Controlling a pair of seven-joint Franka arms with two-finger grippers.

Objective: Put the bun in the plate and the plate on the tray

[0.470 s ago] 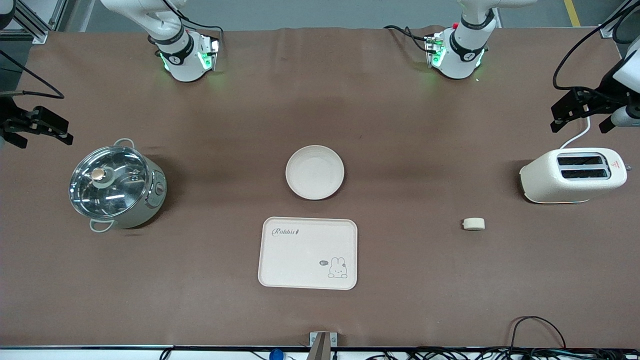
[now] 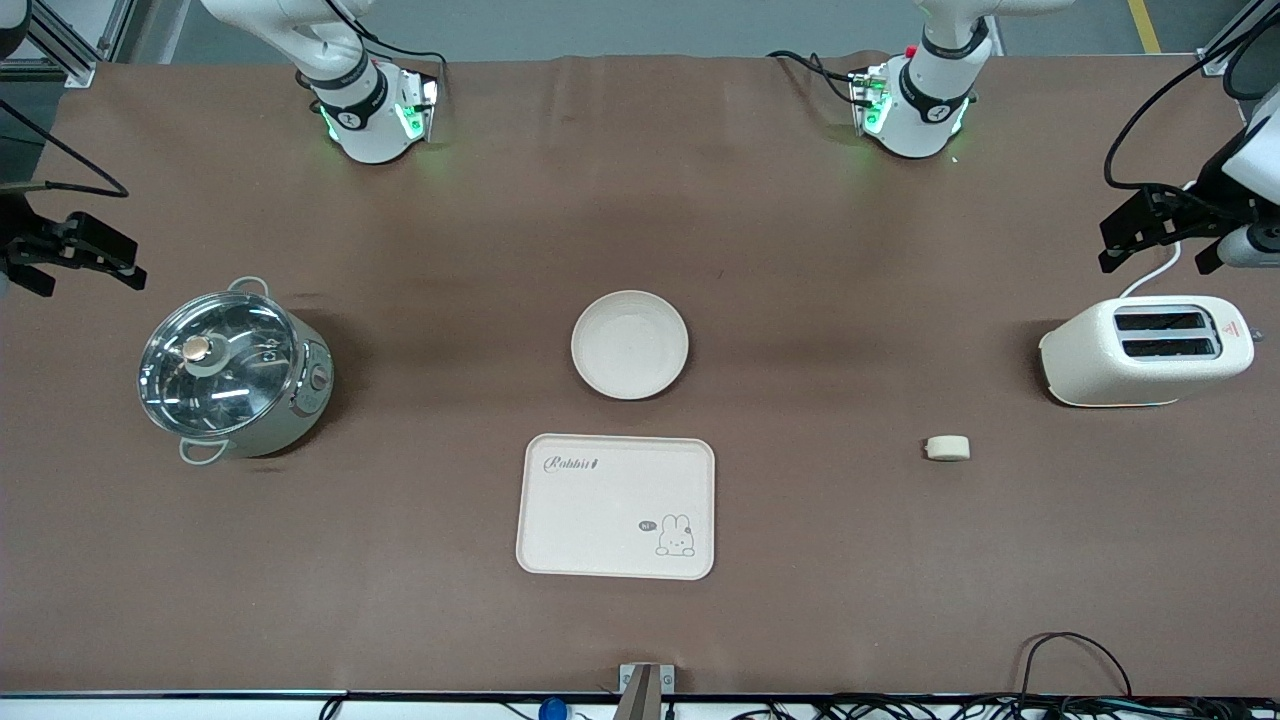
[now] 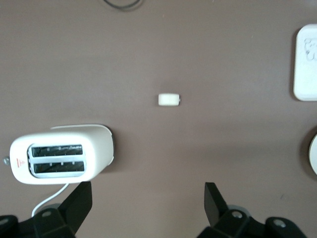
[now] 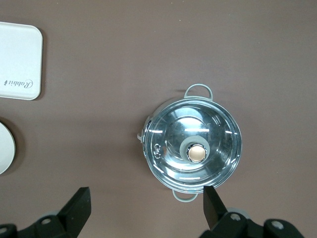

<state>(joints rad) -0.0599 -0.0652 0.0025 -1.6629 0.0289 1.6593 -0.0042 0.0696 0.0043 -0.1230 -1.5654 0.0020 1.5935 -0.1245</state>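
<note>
The small pale bun (image 2: 947, 448) lies on the brown table toward the left arm's end, nearer the front camera than the toaster; it also shows in the left wrist view (image 3: 169, 99). The round cream plate (image 2: 630, 345) sits at mid-table, empty. The rabbit tray (image 2: 616, 506) lies just nearer the camera than the plate, empty. My left gripper (image 2: 1160, 250) hangs open and empty above the toaster's cable; it shows open in its wrist view (image 3: 148, 203). My right gripper (image 2: 92, 284) hangs open and empty beside the pot; it shows open in its wrist view (image 4: 147, 206).
A white two-slot toaster (image 2: 1145, 350) stands at the left arm's end. A steel pot with a glass lid (image 2: 230, 373) stands at the right arm's end. Cables lie along the table's front edge (image 2: 1075, 665).
The left gripper has shifted very slightly above the toaster. The bun, plate, tray and right gripper have not moved.
</note>
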